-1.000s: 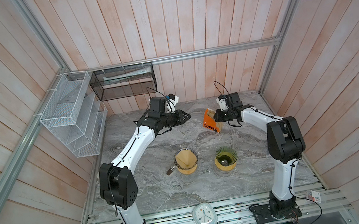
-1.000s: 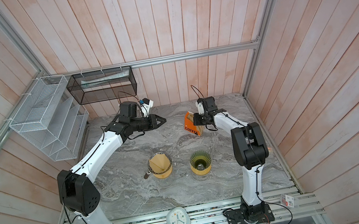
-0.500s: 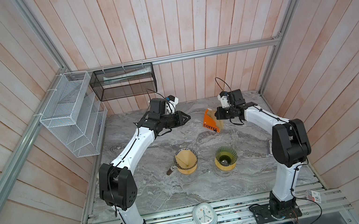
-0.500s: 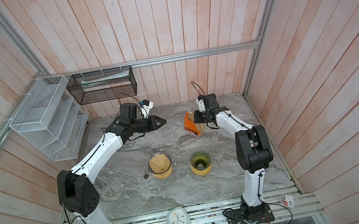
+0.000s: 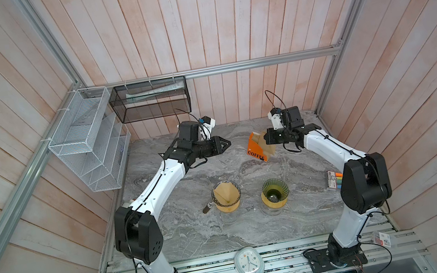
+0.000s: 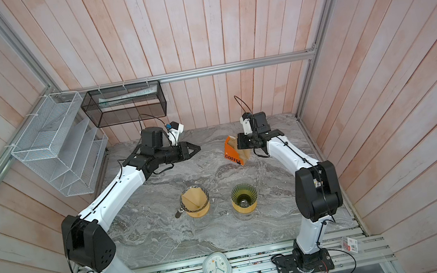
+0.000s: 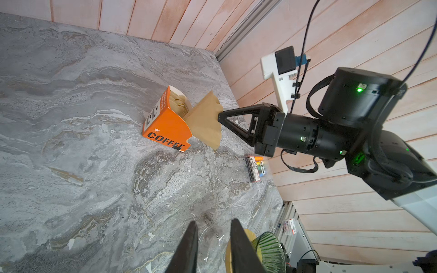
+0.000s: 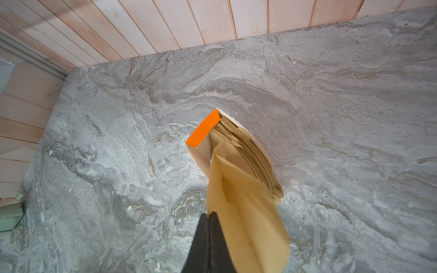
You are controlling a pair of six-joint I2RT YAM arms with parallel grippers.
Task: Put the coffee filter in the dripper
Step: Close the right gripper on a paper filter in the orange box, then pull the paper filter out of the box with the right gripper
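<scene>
One filter (image 7: 205,125): pinched by closed right gripper (image 7: 218,115), beside orange box (image 7: 165,125).
Left gripper (image 7: 214,236): jaws parted, empty.
Green dripper (image 5: 268,187), near right: best approached slowly, filter lowered tip-first.

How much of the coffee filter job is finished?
Done: the glass dripper already holds a seated filter. In hand: the right gripper pinches a brown filter at the mouth of the orange box. Left: carrying it to the empty green dripper and dropping it in.
</scene>
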